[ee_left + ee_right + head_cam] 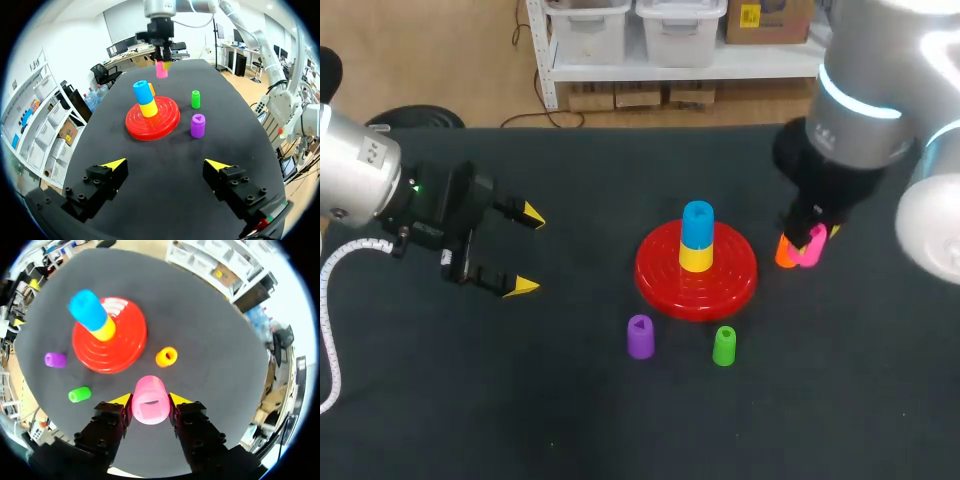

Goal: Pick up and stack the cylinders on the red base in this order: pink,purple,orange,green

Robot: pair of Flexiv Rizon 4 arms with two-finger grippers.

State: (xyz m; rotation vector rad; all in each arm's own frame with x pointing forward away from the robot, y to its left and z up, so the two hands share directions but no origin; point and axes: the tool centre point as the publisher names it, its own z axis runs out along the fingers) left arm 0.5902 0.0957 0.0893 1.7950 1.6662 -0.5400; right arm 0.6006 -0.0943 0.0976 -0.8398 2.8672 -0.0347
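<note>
The red base (720,282) (167,116) (127,342) sits mid-table with a yellow cylinder (696,256) and a blue cylinder (698,224) (87,309) stacked on its post. My right gripper (810,243) (148,401) is shut on the pink cylinder (813,245) (161,70) (149,400), held above the table to the right of the base. The orange cylinder (785,253) (166,356) stands on the table just beside it. The purple cylinder (640,336) (198,125) (55,360) and green cylinder (724,346) (195,99) (79,394) stand in front of the base. My left gripper (527,250) (165,165) is open, empty, at the left.
A white coiled cable (330,300) hangs by my left arm at the table's left edge. Bare dark tabletop (570,420) stretches along the front and between my left gripper and the base.
</note>
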